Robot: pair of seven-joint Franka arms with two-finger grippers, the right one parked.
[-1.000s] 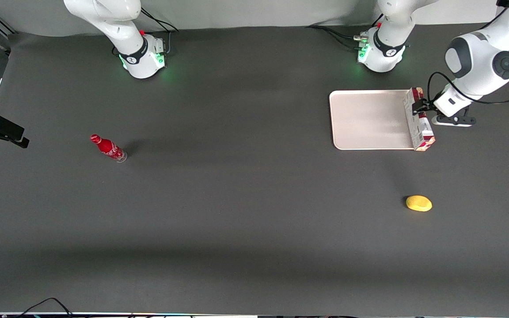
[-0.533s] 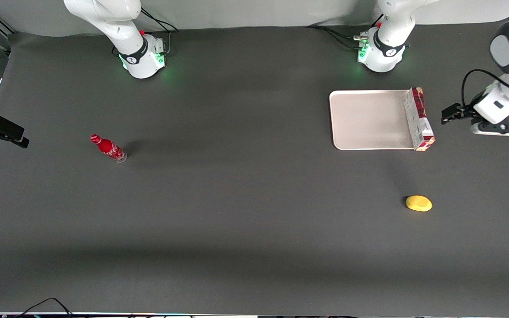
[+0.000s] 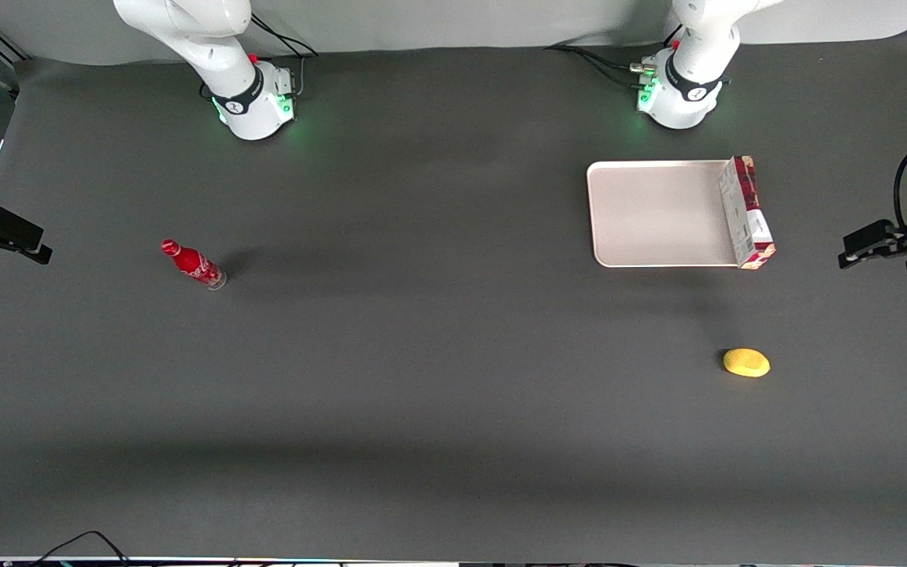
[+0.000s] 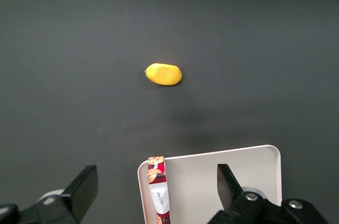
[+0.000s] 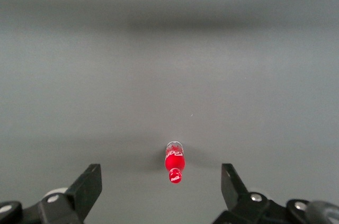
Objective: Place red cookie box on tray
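The box (image 3: pixel 746 213), probably light, stiff yet crushable cardboard best pinched across its narrow faces at mid-length, stands on edge along the tray (image 3: pixel 658 213) rim toward the working arm's end; the gripper (image 3: pixel 869 246), wide open and empty, hangs well apart.

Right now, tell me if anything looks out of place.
The red cookie box sits on edge along the tray rim nearest the gripper, its near end overhanging. Jaws open, clear of it.

Matt smooth tray (image 3: pixel 658 213), printed cardboard red cookie box (image 3: pixel 746 213), matt table (image 3: pixel 422 354).
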